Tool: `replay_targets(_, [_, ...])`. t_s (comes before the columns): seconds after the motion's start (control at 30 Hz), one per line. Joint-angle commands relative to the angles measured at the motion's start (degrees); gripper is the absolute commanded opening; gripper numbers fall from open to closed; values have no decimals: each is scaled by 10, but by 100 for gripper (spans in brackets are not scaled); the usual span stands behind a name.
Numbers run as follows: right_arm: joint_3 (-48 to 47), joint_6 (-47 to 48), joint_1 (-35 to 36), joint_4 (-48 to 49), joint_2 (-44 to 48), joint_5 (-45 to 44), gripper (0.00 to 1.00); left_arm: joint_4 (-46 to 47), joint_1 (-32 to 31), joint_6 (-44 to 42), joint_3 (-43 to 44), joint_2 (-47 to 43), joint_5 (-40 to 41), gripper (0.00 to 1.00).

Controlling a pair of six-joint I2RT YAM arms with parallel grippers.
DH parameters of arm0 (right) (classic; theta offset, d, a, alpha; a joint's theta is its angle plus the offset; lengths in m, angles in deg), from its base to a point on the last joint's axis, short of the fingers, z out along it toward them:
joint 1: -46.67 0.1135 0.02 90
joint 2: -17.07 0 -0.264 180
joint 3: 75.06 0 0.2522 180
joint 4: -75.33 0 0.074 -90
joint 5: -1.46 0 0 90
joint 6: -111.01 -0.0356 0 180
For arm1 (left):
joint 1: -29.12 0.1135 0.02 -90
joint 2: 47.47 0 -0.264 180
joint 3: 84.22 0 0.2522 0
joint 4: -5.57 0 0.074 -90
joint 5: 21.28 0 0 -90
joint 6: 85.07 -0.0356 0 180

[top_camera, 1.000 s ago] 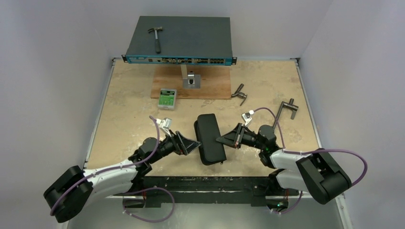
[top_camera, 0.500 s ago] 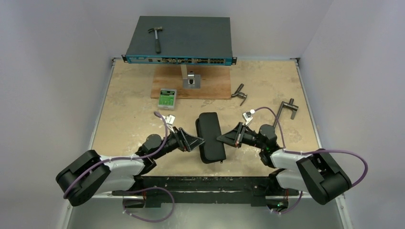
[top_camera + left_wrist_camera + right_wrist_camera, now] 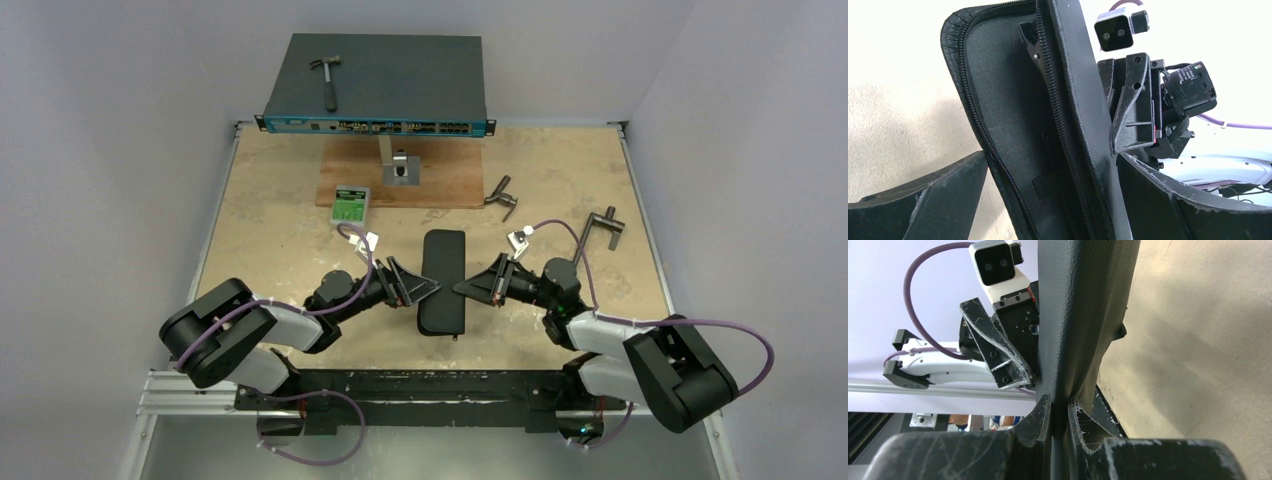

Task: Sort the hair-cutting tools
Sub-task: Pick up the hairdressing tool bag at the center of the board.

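A black zippered case (image 3: 443, 285) is held up above mid-table between both arms. My right gripper (image 3: 463, 291) is shut on the case's right flap, which is pinched between its fingertips (image 3: 1060, 402). My left gripper (image 3: 428, 291) is open at the case's left edge, its jaws wide on either side of the case (image 3: 1053, 165). The left wrist view looks into the half-open case (image 3: 1013, 125): fabric lining, the zipper, and a slim black hair clip (image 3: 1029, 39) near the top. Other hair-cutting tools are hidden.
A hammer (image 3: 327, 80) lies on a network switch (image 3: 378, 88) at the back. A small green box (image 3: 351, 206), a wooden board (image 3: 445, 178) with a metal bracket (image 3: 402, 168), and two grey T-handle tools (image 3: 503, 197) (image 3: 603, 228) sit beyond the case.
My left arm has swung right to the case and its jaws have opened wider. The case has turned straighter and shifted slightly. The right gripper has kept its grip in place.
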Motion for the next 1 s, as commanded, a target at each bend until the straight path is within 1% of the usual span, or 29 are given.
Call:
replay_targets(0.0, [-7,-22,5,80,-12,20,0,100,-11,16,5,-38,-48,100])
replay_targets(0.13, [-8,-35,5,108,-22,25,0,40,-12,-3,-4,-75,-44,100])
replay_targets(0.37, [-5,-51,5,140,-25,27,0,14,-12,-7,-1,-88,-43,100])
replay_targets(0.53, [3,-65,5,176,-33,30,0,45,-11,3,-12,-97,-47,100])
replay_targets(0.67, [14,-109,5,261,-64,38,0,103,-11,15,-26,-110,-56,100])
replay_targets(0.73, [18,-126,5,302,-77,41,0,106,-11,20,-29,-124,-59,100])
replay_targets(0.83, [21,-134,5,324,-81,42,0,77,-10,18,-30,-158,-61,100])
replay_targets(0.97, [22,-128,5,308,-60,41,0,-1,-10,-1,-32,-220,-56,100])
